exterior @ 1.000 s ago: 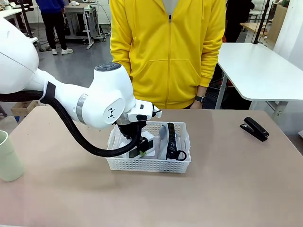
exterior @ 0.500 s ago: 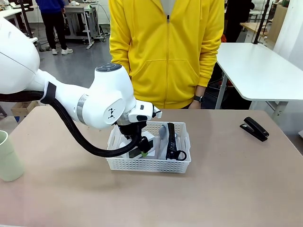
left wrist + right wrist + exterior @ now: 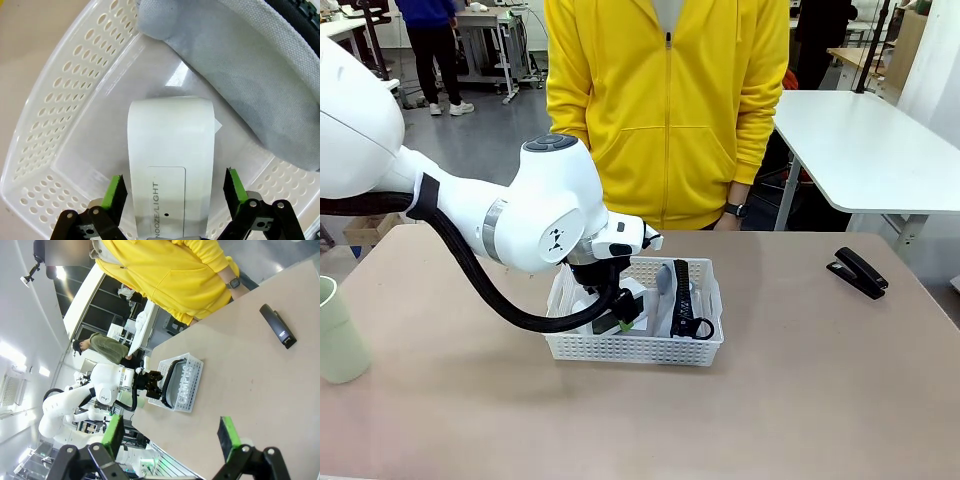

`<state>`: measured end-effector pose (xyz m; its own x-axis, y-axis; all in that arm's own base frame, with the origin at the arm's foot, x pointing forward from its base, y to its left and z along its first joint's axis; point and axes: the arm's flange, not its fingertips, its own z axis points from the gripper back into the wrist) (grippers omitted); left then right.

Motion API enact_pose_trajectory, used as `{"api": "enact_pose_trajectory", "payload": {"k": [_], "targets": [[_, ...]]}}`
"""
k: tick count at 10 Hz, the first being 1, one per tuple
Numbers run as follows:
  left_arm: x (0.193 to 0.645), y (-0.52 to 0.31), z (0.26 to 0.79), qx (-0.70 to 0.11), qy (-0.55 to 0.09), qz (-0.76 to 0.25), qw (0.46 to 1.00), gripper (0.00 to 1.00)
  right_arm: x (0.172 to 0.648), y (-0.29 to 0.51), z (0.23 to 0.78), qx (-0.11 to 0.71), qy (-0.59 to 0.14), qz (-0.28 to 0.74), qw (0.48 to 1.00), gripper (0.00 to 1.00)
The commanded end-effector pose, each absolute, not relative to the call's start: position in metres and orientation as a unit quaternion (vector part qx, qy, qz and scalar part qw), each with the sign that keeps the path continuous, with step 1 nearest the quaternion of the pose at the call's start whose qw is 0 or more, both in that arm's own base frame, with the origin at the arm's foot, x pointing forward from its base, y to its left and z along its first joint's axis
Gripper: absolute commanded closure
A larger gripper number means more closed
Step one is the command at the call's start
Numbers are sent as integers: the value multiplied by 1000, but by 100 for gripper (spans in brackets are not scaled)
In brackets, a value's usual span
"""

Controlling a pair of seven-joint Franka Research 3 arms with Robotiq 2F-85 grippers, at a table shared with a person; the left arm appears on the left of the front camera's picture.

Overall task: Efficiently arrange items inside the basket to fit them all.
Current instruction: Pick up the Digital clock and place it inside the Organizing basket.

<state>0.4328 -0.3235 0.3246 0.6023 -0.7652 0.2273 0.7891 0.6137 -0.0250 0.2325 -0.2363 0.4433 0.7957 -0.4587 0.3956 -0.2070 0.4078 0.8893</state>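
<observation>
box and pouch in the basket, stapler and cup left to fit

the left gripper (image 3: 175, 190) hangs low inside the basket (image 3: 65, 115) with its jaws spread wide. its green pads (image 3: 116, 192) stand clear of the small white box (image 3: 170, 150) on either side, so nothing is gripped. the box lies lengthwise at one end of the basket, near the perforated wall. it looks flat on the floor, though the wide wrist lens makes that hard to confirm.

just beside the box, the grey zip pouch (image 3: 240, 75) is set on its edge rather than laid flat. in the front view its black band runs front to back. standing it up probably saves floor space, and pushing the box toward one end probably does the same. between them, the two items fill most of the basket's width.

the black stapler (image 3: 858, 272) lies on the table (image 3: 800, 400), well apart from the basket on the robot's right. the pale green cup (image 3: 335, 335) stands upright at the far left edge.

the right gripper (image 3: 171, 432) is open and empty, held high and looking down across the table. from there the stapler (image 3: 278, 326) is on its side of the table, so it is a fair candidate for the next pick. a person (image 3: 670, 110) stands at the far side with arms down, not reaching in.

the cup is the bulky piece, and the room left for it looks tight.
</observation>
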Motion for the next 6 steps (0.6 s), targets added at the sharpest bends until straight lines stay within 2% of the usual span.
{"api": "enact_pose_trajectory", "payload": {"k": [1,6], "targets": [[426,-317,339,-66,-111,-440,889,0,234,-237,445,540,-324,-72,773,0],[377,-224,434,-147,-164,-388,895,0,234,-237,445,540,-324,-72,773,0]]}}
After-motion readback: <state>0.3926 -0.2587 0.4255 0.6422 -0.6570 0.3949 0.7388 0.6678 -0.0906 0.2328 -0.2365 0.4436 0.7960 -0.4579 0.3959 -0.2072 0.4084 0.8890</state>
